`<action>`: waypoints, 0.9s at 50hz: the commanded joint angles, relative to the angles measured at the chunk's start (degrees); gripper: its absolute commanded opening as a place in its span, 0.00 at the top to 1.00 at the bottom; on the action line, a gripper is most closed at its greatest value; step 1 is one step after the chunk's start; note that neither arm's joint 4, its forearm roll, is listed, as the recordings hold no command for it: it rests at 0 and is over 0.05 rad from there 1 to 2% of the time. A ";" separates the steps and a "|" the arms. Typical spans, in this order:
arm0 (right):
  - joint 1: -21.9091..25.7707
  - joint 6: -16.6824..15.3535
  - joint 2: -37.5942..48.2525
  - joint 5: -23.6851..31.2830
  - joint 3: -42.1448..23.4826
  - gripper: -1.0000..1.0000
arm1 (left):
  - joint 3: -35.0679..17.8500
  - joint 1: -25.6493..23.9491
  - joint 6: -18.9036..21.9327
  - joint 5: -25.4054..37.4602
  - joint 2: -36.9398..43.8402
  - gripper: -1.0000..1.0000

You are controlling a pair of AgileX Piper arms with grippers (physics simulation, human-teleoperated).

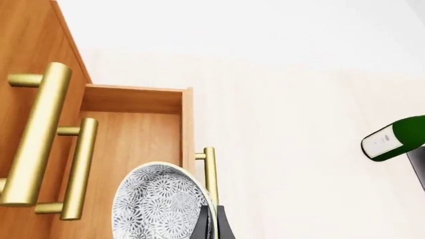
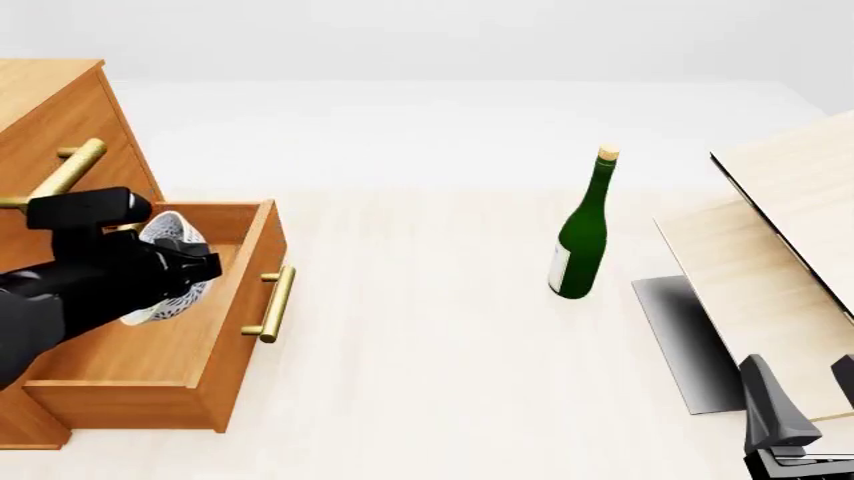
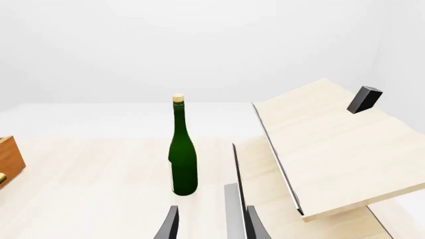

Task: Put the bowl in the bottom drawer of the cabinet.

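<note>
Left gripper (image 2: pixel 180 270) clamped on bowl (image 2: pixel 171 268)

Both arms look matte black and blocky, each tool (image 2: pixel 798 412) ending in dark grey, seemingly wedge-shaped fingers.

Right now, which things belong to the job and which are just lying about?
Job: bowl held by left pincer; bottom drawer, pulled open; cabinet.
Lying about: green bottle; pale boards; small black block.
</note>
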 commanded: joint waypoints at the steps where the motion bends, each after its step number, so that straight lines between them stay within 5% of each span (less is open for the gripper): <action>1: 0.01 -0.03 -0.01 0.00 0.00 0.00 | -0.24 1.03 0.75 -1.27 1.70 1.00; 45: 0.00 -0.01 -0.01 0.00 0.00 0.00 | 4.04 3.39 -1.51 -7.24 5.00 1.00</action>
